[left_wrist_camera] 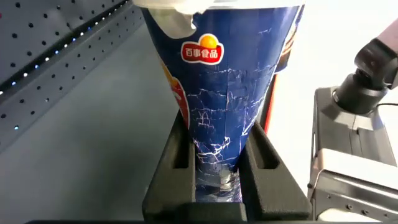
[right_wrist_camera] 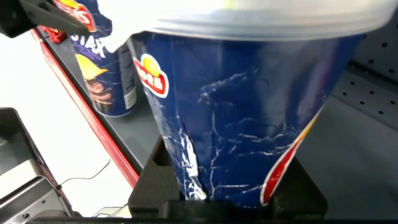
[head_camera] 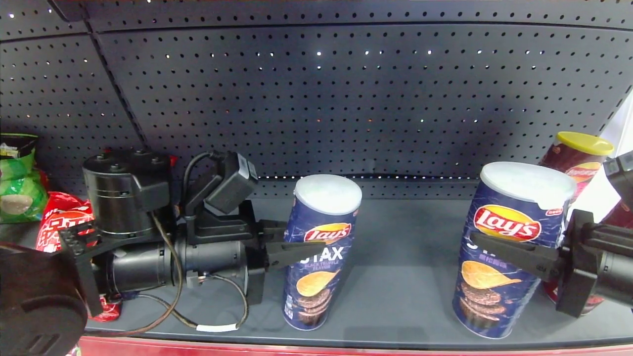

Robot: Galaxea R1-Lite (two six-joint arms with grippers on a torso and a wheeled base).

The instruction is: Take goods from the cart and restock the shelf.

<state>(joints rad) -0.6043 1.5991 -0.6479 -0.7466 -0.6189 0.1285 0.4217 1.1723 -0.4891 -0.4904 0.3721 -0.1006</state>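
Two blue chip cans with pale lids are at the grey shelf board (head_camera: 405, 257). My left gripper (head_camera: 316, 242) is shut on the left can (head_camera: 321, 247), which leans a little, its base near the shelf's front edge. From the left wrist, that can (left_wrist_camera: 224, 93) sits between the black fingers (left_wrist_camera: 180, 143) of the left gripper (left_wrist_camera: 217, 130). My right gripper (head_camera: 499, 247) is shut on the right can (head_camera: 509, 247), held upright low over the board. In the right wrist view this can (right_wrist_camera: 236, 112) fills the right gripper (right_wrist_camera: 230, 168), with the left can (right_wrist_camera: 102, 74) farther off.
A red can with a yellow lid (head_camera: 576, 158) stands just behind the right can. Green (head_camera: 17, 183) and red (head_camera: 64, 217) snack bags lie at the far left. A dark pegboard wall (head_camera: 316, 99) backs the shelf. Bare board lies between the two cans.
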